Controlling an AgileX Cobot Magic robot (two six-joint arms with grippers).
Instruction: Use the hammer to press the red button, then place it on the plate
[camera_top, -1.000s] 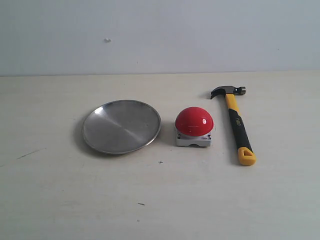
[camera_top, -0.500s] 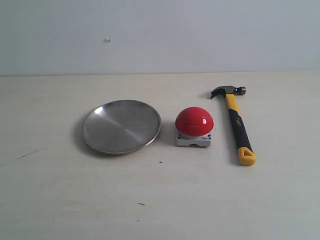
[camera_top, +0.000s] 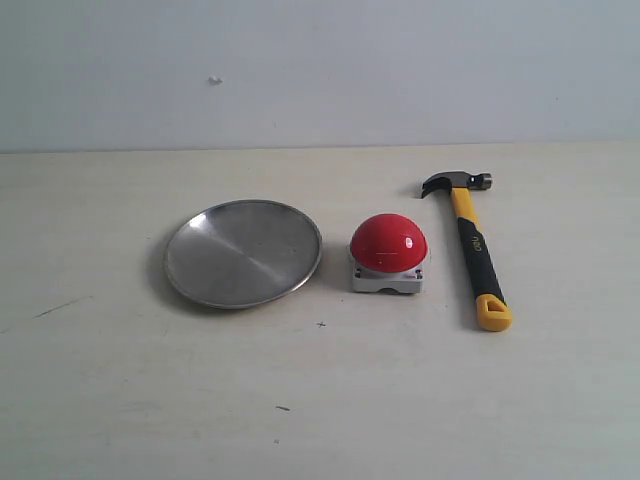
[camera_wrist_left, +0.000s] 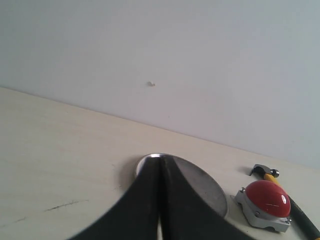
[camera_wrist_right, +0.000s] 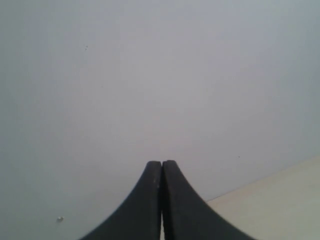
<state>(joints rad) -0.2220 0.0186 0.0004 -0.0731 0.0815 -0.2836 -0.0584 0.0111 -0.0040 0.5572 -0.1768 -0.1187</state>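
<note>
In the exterior view we record three items set in a row on the pale bench (camera_top: 320, 400), in front of a plain light wall (camera_top: 320, 70). The plate (camera_top: 243, 253) lies flat at the left of the row. The red button (camera_top: 388, 243) sits just beside the plate's right rim without touching it, dome upward on its grey-white base. The hammer (camera_top: 470, 245) lies flat on the bench to the right of the button, near it but apart from it. Its dark head points toward the wall, its yellow looped end points toward the camera, and the handle runs slightly aslant. In the left wrist view we find the left hand (camera_wrist_left: 160, 161) closed, its two dark fingers pressed together along their length with nothing between them. It hangs above the bench. The plate shows partly behind the fingers, with the button and the hammer's head off to one side of it. In the right wrist view we find the right hand (camera_wrist_right: 161, 164) likewise closed, its fingers meeting tip to tip and gripping nothing. It faces the wall, and only a corner of the bench shows.
</note>
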